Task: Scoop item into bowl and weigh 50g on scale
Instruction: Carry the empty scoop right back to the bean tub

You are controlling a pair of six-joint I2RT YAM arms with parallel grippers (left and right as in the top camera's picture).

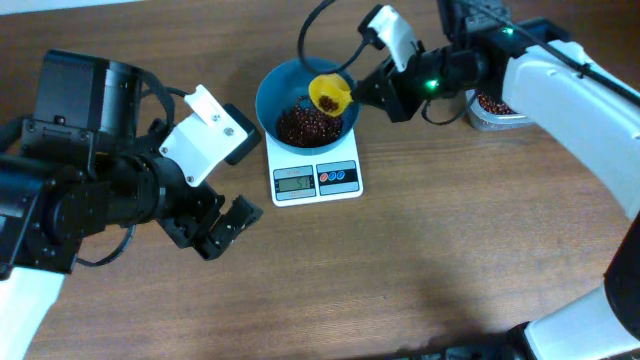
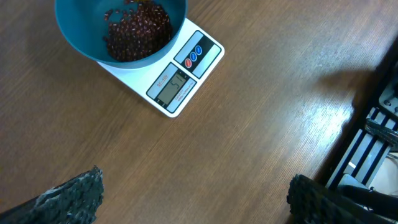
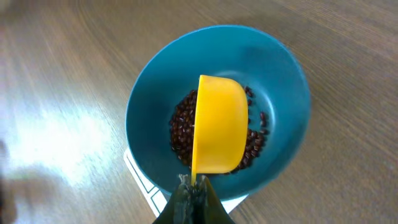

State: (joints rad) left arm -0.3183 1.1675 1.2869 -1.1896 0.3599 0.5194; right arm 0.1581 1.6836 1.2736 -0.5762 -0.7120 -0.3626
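Observation:
The blue bowl (image 1: 285,90) stands on the white scale (image 1: 316,178) and holds a heap of dark red-brown beans (image 1: 308,125). The bowl (image 2: 74,31), beans (image 2: 137,31) and scale (image 2: 186,74) also show in the left wrist view. My right gripper (image 1: 372,90) is shut on the handle of a yellow scoop (image 1: 330,94), held tipped over the bowl (image 3: 280,93) above the beans (image 3: 183,127). In the right wrist view the scoop (image 3: 217,124) is turned on its side. My left gripper (image 1: 222,232) is open and empty, high over the table left of the scale.
A clear tub (image 1: 492,108) with more beans stands at the far right, behind the right arm. Dark equipment (image 2: 373,143) shows at the table edge in the left wrist view.

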